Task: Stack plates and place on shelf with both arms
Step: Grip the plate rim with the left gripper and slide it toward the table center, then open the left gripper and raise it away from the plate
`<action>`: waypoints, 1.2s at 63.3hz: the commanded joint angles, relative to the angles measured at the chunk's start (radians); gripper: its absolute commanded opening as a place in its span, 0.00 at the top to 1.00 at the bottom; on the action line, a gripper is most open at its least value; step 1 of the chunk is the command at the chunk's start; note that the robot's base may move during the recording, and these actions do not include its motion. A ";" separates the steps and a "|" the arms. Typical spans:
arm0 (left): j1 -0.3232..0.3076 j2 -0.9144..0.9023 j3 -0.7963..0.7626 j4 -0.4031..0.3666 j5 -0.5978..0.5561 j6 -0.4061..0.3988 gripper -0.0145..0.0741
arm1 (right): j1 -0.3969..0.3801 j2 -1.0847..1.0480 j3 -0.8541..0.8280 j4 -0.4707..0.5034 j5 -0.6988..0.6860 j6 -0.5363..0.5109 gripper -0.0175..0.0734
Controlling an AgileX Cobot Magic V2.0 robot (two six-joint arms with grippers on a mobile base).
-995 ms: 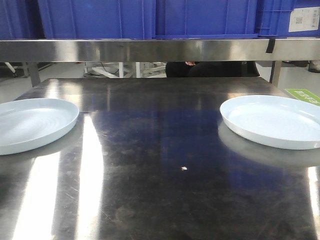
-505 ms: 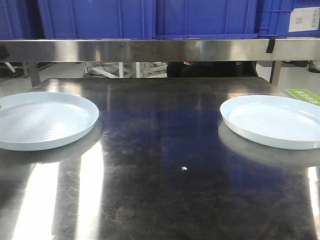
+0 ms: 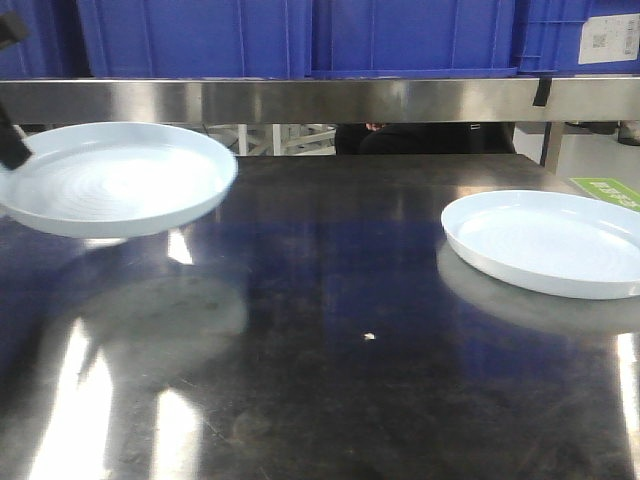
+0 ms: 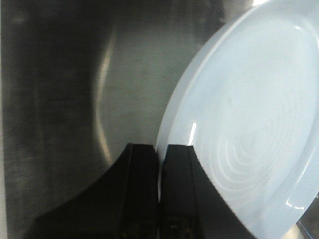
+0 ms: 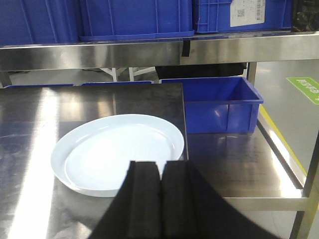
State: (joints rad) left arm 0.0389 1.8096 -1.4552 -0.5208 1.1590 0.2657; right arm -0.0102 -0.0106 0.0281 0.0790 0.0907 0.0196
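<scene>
Counting in the front view gives two round, shallow, glossy pale bluish-white plates with low upturned rims. The raised plate (image 3: 120, 180), at nine o'clock, hangs clear of the dark, scratched, reflective steel tabletop (image 3: 330, 320). It sits roughly level, with its blurred reflection on the metal beneath. The resting plate (image 3: 545, 240), at three o'clock, lies flat on that tabletop, well apart from the first.

Across twelve o'clock runs the brushed stainless-steel shelf (image 3: 320, 100). It bears four big blue plastic crates (image 3: 190, 35) side by side, and the one at one o'clock carries a white printed label (image 3: 608, 38). What these crates hold cannot be seen. The right wrist view shows a fifth, open-topped blue crate (image 5: 214, 104) on a lower steel surface, at two o'clock past the table's edge. Only its blue inner walls and outer front wall show.

The left gripper (image 4: 160, 154) enters the front view from nine o'clock, where only a black sliver of it shows. In its own wrist view, its two black fingers (image 4: 142, 184) pinch the raised plate's rim, one finger on each side of it. The right gripper (image 5: 160, 172) is held back above the table, out of the front view, pointing toward twelve o'clock. Its black fingers are pressed together, and they grip neither plate.
</scene>
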 commanded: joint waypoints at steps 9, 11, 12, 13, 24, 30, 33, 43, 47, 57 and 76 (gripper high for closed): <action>-0.134 -0.044 -0.032 -0.102 -0.106 0.000 0.74 | 0.002 -0.019 0.001 -0.008 -0.091 -0.003 0.75; -0.150 -0.034 -0.032 -0.102 -0.118 -0.001 0.74 | 0.002 -0.019 0.001 -0.008 -0.091 -0.003 0.75; -0.153 -0.032 -0.032 -0.102 -0.121 -0.001 0.74 | 0.002 -0.019 0.001 -0.008 -0.091 -0.003 0.75; -0.164 -0.026 -0.032 -0.102 -0.127 -0.004 0.74 | 0.002 -0.019 0.001 -0.008 -0.091 -0.003 0.75; -0.239 0.031 -0.032 -0.107 -0.165 -0.007 0.75 | 0.002 -0.019 0.001 -0.008 -0.091 -0.003 0.75; -0.262 0.054 -0.032 -0.133 -0.185 -0.007 0.74 | 0.002 -0.019 0.001 -0.008 -0.091 -0.003 0.75; -0.271 0.065 -0.032 -0.151 -0.190 -0.007 0.74 | 0.002 -0.019 0.001 -0.008 -0.091 -0.003 0.75; -0.287 0.081 -0.032 -0.154 -0.202 -0.007 0.75 | 0.002 -0.019 0.001 -0.008 -0.091 -0.003 0.75; -0.287 0.086 -0.032 -0.155 -0.223 -0.007 0.75 | 0.002 -0.019 0.001 -0.008 -0.091 -0.003 0.75; -0.287 0.089 -0.032 -0.152 -0.236 -0.007 0.75 | 0.002 -0.019 0.001 -0.008 -0.091 -0.003 0.75; -0.291 0.100 -0.032 -0.152 -0.213 -0.007 0.68 | 0.002 -0.019 0.001 -0.008 -0.091 -0.003 0.75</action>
State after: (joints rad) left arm -0.2436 1.9538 -1.4560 -0.6210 0.9449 0.2647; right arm -0.0102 -0.0106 0.0281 0.0790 0.0907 0.0196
